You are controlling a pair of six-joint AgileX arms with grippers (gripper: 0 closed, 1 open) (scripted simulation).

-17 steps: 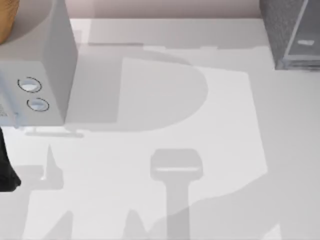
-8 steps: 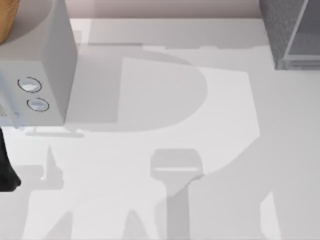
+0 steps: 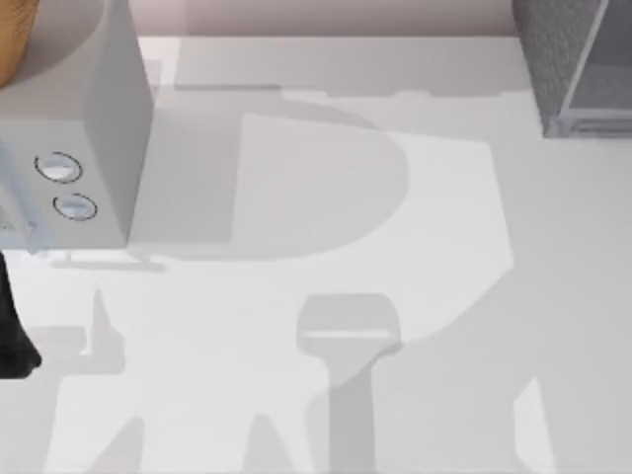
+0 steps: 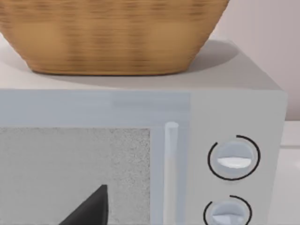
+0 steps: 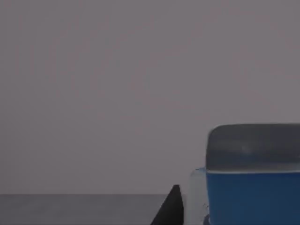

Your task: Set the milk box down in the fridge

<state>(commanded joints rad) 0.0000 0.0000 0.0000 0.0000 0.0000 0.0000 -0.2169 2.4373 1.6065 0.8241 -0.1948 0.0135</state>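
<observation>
Close beside the right hand's dark finger (image 5: 171,208), milk box (image 5: 253,197), grip state untellable

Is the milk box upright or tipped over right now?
Upright, it seems: in the right wrist view the milk box shows a level top edge above its blue upper part. Its base is out of frame.

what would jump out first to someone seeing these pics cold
Probably the light grey box with two round dials at the table's left, with a woven basket sitting on top of it. Next, the dark speckled fridge at the far right corner. In the right wrist view, the blue top of the milk box stands out close up against a plain grey background.
</observation>
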